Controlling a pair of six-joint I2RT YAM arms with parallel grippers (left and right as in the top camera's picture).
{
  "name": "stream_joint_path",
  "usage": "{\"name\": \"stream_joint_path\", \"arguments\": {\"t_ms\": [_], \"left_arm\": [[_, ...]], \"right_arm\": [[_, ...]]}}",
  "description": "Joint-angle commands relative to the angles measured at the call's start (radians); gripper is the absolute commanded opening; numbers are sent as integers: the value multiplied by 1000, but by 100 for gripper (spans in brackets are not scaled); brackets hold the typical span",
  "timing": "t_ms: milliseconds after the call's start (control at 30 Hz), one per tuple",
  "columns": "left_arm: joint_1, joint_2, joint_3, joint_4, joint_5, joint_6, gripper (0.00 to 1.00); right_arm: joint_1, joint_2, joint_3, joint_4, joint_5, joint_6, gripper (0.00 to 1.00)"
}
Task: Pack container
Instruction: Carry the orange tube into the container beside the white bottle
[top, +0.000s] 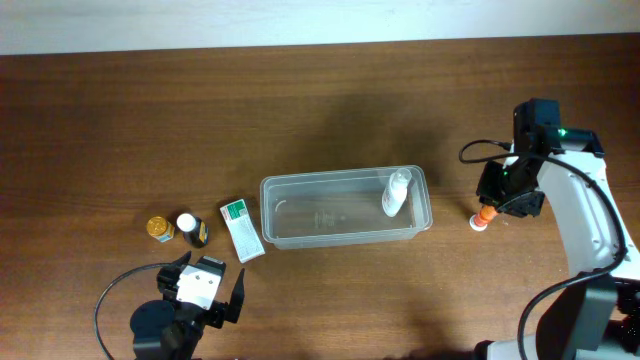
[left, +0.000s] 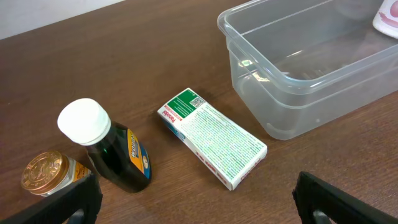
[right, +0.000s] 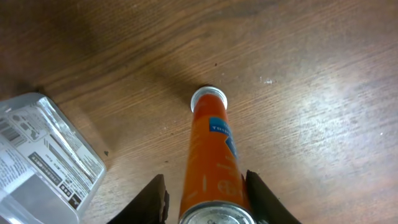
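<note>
The clear plastic container (top: 300, 215) sits mid-table with a white bottle (top: 396, 192) standing at its right end; its corner also shows in the left wrist view (left: 280, 93). My right gripper (right: 205, 193) is closing on an orange tube (right: 211, 155) (top: 483, 216), whose white cap points down at the table right of the container. My left gripper (left: 196, 205) is open and empty, low over the table in front of a green-and-white box (left: 214, 137), a dark bottle with a white cap (left: 106, 149) and a small gold-lidded jar (left: 46, 174).
In the overhead view the box (top: 241, 229), the dark bottle (top: 191, 229) and the jar (top: 159, 228) lie in a row left of the container. The container's labelled corner (right: 43, 155) shows at the left of the right wrist view.
</note>
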Motion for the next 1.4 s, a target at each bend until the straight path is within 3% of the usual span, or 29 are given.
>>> {"name": "stream_joint_path", "arguments": {"t_ms": [0, 100, 500, 1000, 1367], "left_arm": [[5, -9, -4, 2, 15, 8, 99], [5, -9, -4, 2, 15, 8, 99], [5, -9, -4, 2, 15, 8, 99], [5, -9, -4, 2, 15, 8, 100], [5, -9, -4, 2, 15, 8, 99]], "right_arm": [[-4, 7, -5, 3, 12, 10, 27], [-4, 6, -3, 2, 12, 10, 20], [12, -64, 126, -112, 8, 10, 11], [339, -266, 519, -518, -87, 10, 11], [366, -228, 490, -545, -183, 9, 11]]}}
